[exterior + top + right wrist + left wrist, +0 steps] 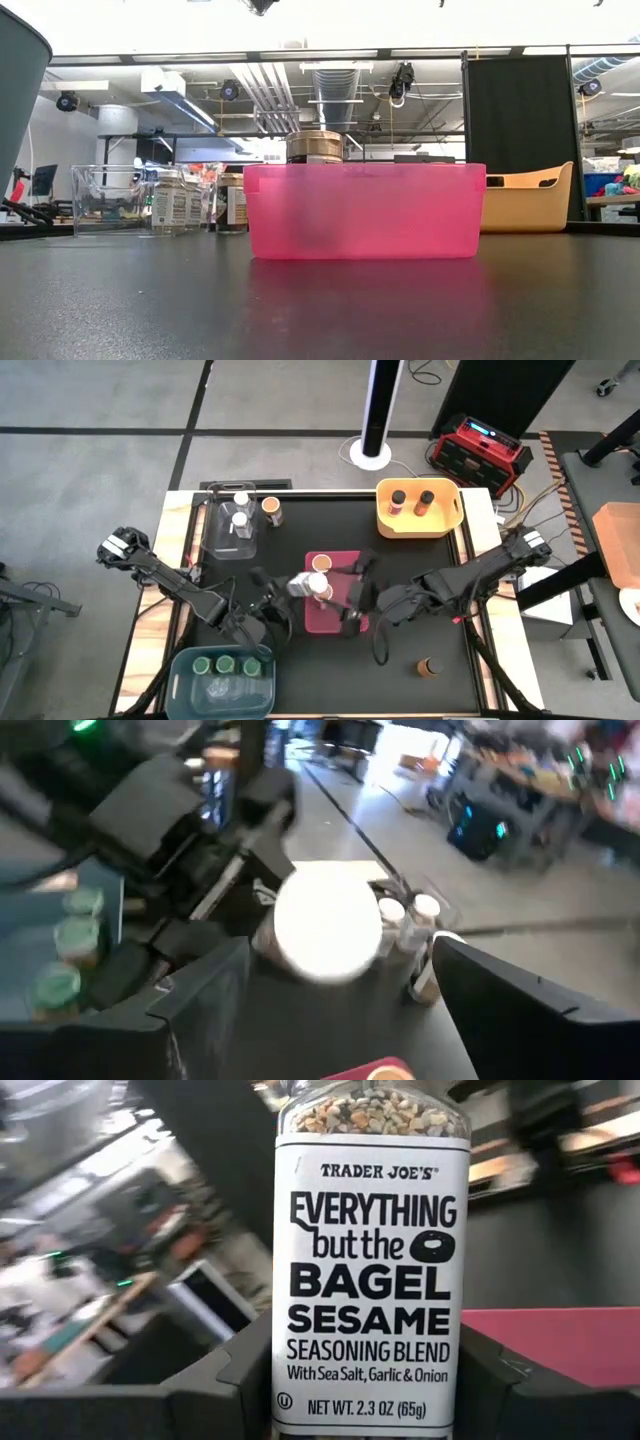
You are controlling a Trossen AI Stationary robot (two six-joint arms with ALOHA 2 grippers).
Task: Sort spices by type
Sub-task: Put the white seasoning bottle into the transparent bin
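The left claw (285, 588) is closed on a white-lidded spice jar (368, 1260), held just beside the pink bin (335, 622) near the middle of the table (440, 630). In the left wrist view the jar's white label reads "TRADER JOE'S EVERYTHING but the BAGEL SESAME SEASONING BLEND, With Sea Salt, Garlic & Onion, NET WT. 2.3 OZ (65g)", and a mix of seeds shows through the glass above the label. The dark fingers (215, 1385) press against both sides of the jar.

The right claw (352, 600) hangs over the pink bin, facing the held jar; in the right wrist view its fingers stand spread apart, gripping nothing, with the jar's round white lid (327, 933) between and beyond them.

One orange-lidded jar (321, 563) stands in the pink bin's far end, and its top shows above the bin's wall in the low view. Two dark-lidded jars (412, 500) stand in the yellow bin (450, 520) at the far right of the table. White-lidded jars (240, 515) are in the clear bin (215, 535) at the far left, with another orange-lidded jar (271, 510) on the table just beside it. Three green-lidded jars (223, 664) line the blue bin (190, 690) at the near left. A lone dark-lidded jar (430, 666) stands on the table near the right front.
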